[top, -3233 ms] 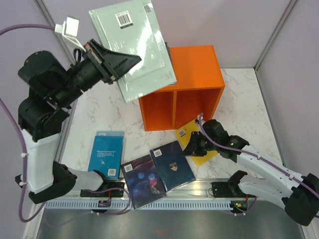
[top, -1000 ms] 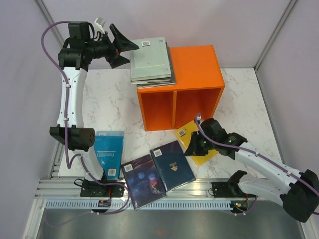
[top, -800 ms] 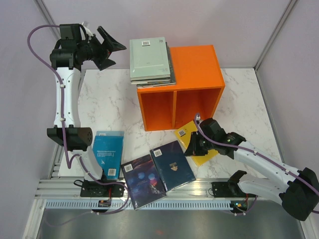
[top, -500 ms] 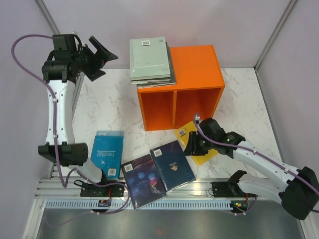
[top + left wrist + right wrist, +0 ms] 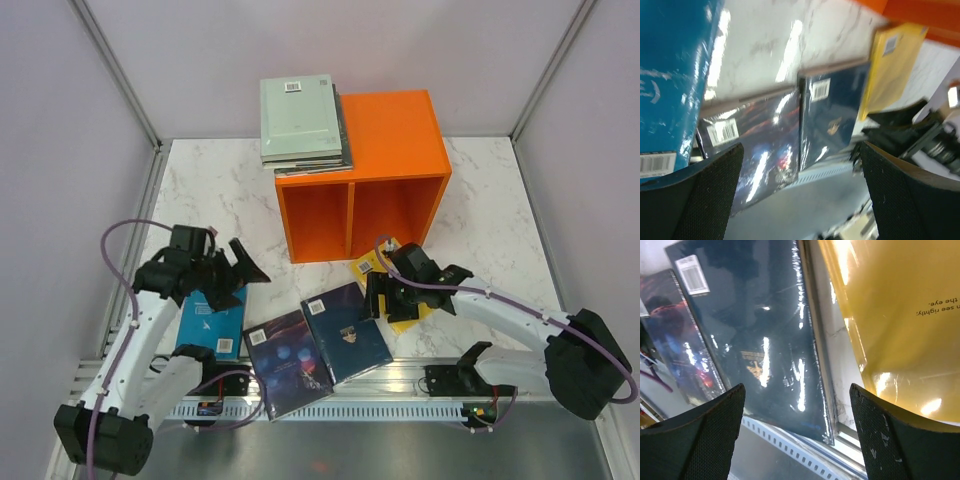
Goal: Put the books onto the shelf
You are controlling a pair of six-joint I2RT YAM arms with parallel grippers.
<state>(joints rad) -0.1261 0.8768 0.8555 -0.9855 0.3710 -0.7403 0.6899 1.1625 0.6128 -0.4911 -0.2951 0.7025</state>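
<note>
Books lie in two places in the top view. A stack of pale grey-green books (image 5: 300,118) sits on the roof of the orange shelf (image 5: 390,130), hanging a little over its left side. I think they were set there because it is flat and easy to reach. I see no book in the two cubbies. In front of the shelf, flat on the marble counter (image 5: 220,200), are a yellow book (image 5: 368,266), a dark blue book (image 5: 345,332), a dark purple space book (image 5: 288,362) and, farthest left, a teal book (image 5: 212,320). The left end effector (image 5: 238,280) hangs over the teal book, spread wide and holding nothing. The right end effector (image 5: 388,298) is low over the yellow book, just in front of the shelf, also spread.

From the left wrist, the left end effector (image 5: 800,200) is spread wide and empty. The shiny teal book (image 5: 670,75), purple book (image 5: 760,150), dark blue book (image 5: 832,115) and yellow book (image 5: 890,65) lie in a row toward the shelf (image 5: 920,15).

From the right wrist, the right end effector (image 5: 795,435) is spread, with nothing in it. It straddles the edges of the dark blue book (image 5: 755,330) and the yellow book (image 5: 900,315). The covers are glossy and flat, so they may be hard to pick up.
</note>
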